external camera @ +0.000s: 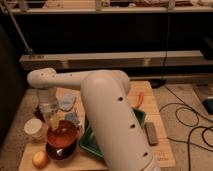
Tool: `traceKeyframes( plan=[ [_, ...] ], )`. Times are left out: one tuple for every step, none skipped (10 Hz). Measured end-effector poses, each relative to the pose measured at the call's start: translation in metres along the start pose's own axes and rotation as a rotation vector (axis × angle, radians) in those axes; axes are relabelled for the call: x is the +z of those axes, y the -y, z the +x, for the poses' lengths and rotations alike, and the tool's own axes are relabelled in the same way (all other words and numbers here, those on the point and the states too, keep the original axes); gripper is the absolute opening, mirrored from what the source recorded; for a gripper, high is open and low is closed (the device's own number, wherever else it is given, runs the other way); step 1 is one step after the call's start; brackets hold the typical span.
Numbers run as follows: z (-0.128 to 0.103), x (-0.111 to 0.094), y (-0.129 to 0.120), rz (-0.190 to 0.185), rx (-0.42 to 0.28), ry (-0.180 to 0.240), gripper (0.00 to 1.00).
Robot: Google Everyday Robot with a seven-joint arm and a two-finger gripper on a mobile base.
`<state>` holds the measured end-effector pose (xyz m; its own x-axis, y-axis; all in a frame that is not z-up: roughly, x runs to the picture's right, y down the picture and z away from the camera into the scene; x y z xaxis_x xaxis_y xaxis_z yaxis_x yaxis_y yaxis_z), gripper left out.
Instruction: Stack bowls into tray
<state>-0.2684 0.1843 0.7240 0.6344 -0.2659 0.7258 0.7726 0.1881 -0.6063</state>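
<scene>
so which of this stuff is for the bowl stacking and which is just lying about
For the job:
orange-red bowl, sitting in the purple bowl
green tray
gripper, just above the bowls

Lying about:
white cup
yellow fruit
grey-blue cup
dark bar

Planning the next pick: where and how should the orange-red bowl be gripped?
Pinch the thin rim of the orange-red bowl, coming from above. It sits mouth-up, nested in the purple bowl, so its outer wall is mostly covered. The gripper already hangs over its left rim; the tray lies to the right.
</scene>
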Motion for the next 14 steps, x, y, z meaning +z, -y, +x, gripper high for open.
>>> traceKeyframes(
  plan=[
    [0.000,0.000,-0.001,0.001,-0.002,0.004,0.41],
    [-0.002,0.001,-0.001,0.001,-0.007,0.016,0.51],
    [-0.003,0.001,-0.001,0.001,-0.009,0.026,0.61],
    [-0.004,0.001,-0.001,-0.003,-0.014,0.031,0.72],
    [-0.006,0.001,-0.001,-0.007,-0.021,0.035,0.77],
    [-0.010,0.001,-0.001,-0.014,-0.036,0.043,0.80],
    [-0.012,0.001,0.000,-0.019,-0.048,0.049,0.80],
    [-0.013,0.001,0.000,-0.023,-0.058,0.055,0.80],
    [-0.015,0.001,0.000,-0.027,-0.068,0.061,0.80],
    [-0.015,0.001,-0.001,-0.028,-0.075,0.068,0.80],
    [-0.014,0.000,-0.002,-0.014,-0.092,0.084,0.80],
    [-0.012,-0.007,-0.005,0.038,-0.133,0.117,0.80],
    [-0.009,-0.017,-0.011,0.098,-0.182,0.140,0.80],
    [-0.006,-0.025,-0.016,0.136,-0.213,0.151,0.80]
  ],
)
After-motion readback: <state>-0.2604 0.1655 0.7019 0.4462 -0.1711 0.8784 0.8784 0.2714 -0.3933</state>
